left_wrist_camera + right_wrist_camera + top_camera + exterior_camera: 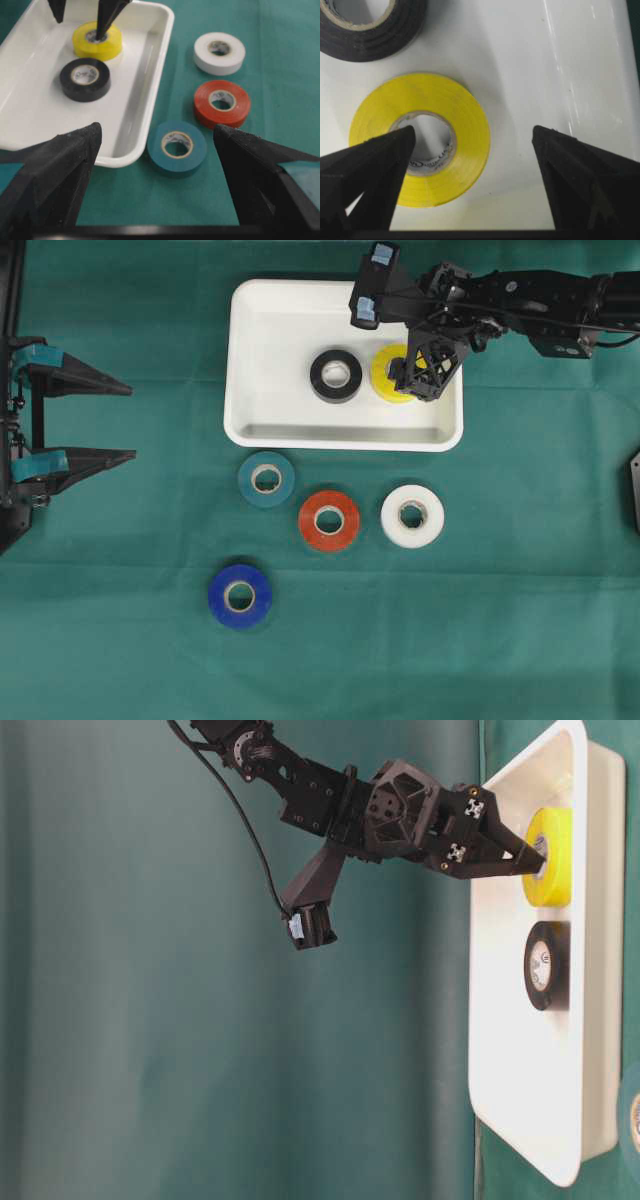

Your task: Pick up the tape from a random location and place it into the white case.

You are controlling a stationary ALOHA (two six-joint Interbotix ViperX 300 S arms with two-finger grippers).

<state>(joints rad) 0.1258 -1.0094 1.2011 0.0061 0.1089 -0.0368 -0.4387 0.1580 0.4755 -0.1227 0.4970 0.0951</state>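
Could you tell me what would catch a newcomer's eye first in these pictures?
Probably the right gripper over the white case, its fingers open, one in the core of the yellow tape lying beside a black tape. Next, four tape rolls on the green cloth below the case.

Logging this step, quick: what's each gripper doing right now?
Left gripper: open, holding nothing.
Right gripper: open, one finger inside the yellow tape core in the white case.
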